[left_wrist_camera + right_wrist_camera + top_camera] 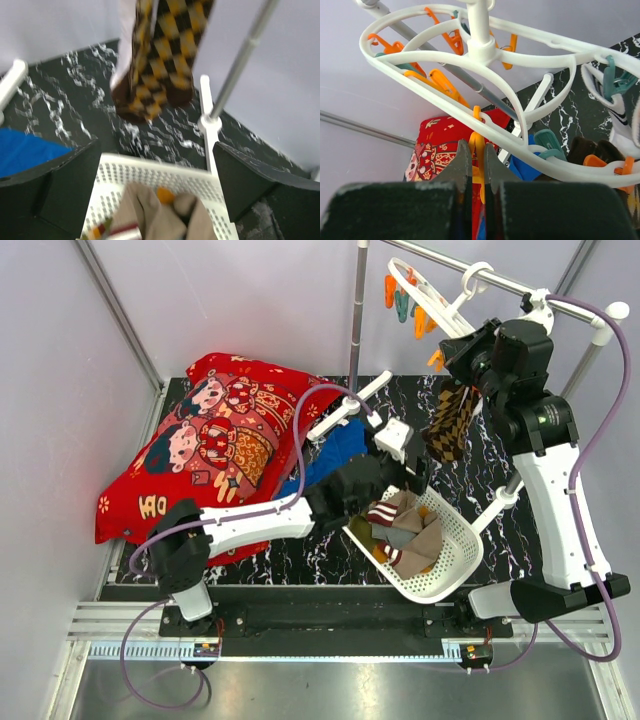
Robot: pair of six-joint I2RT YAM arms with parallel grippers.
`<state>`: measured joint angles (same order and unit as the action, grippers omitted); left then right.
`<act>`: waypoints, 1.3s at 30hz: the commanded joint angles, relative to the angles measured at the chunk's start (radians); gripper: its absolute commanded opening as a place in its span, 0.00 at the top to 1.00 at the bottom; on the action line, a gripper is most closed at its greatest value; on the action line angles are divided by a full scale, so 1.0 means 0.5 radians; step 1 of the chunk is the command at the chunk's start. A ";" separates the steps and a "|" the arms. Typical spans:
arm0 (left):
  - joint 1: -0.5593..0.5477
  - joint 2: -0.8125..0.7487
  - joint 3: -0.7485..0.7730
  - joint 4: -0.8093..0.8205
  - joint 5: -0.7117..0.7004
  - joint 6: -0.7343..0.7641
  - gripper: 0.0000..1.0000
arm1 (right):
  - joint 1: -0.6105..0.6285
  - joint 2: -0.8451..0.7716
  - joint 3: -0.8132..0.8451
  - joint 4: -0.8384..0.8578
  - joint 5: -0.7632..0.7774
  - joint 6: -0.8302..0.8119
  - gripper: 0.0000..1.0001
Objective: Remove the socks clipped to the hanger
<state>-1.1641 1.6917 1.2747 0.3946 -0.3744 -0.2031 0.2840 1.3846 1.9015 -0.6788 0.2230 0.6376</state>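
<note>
The checked sock [452,422] hangs from the hanger [415,290], which is hooked over the rail [520,285] towards 1 o'clock in the overhead view. The sock's long axis runs straight down, and its lower end dangles above the dark table beyond the basket [455,560].

From the left gripper [408,472] the sock lies at about 2 o'clock in the overhead view, and higher up. In the left wrist view it sits at 12 o'clock, dead ahead above the basket's far rim. The left gripper's jaws are spread wide and hold nothing. It hovers over the basket, where loose socks [400,530] lie in a heap. The left arm reaches low from its base at 7 o'clock, stretched out towards the sock.

The right gripper [477,160] is the nearer one to the hanger, up at its outer ring. Its fingers are pinched closed on an orange peg [476,140]. They hide what that peg grips, though the right wrist view shows the checked sock on other pegs further along the ring. The right arm rises steeply from its base at 5 o'clock, with the wrist bent towards 10 o'clock.

A white sock [615,112] is clipped in a teal peg [612,80] at 3 o'clock in the right wrist view.

The next move probably needs the left gripper to rise and go forward along that 2 o'clock line to take the hanging sock.
</note>
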 commanded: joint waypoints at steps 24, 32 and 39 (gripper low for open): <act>0.386 0.608 0.887 0.060 0.997 -0.050 0.69 | 0.006 -0.223 -0.238 0.361 -0.345 0.136 0.98; 0.386 0.473 0.816 0.024 1.040 -0.174 1.00 | 0.003 -0.364 -0.397 0.354 -0.320 0.001 0.54; 0.365 0.372 0.727 -0.004 0.961 -0.183 1.00 | 0.003 -0.529 -0.380 0.180 -0.124 -0.100 0.39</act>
<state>-0.9726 1.9682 1.6562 0.3473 0.1085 -0.2848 0.2817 1.1645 1.6684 -0.5518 0.1158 0.6411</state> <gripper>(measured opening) 0.021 0.588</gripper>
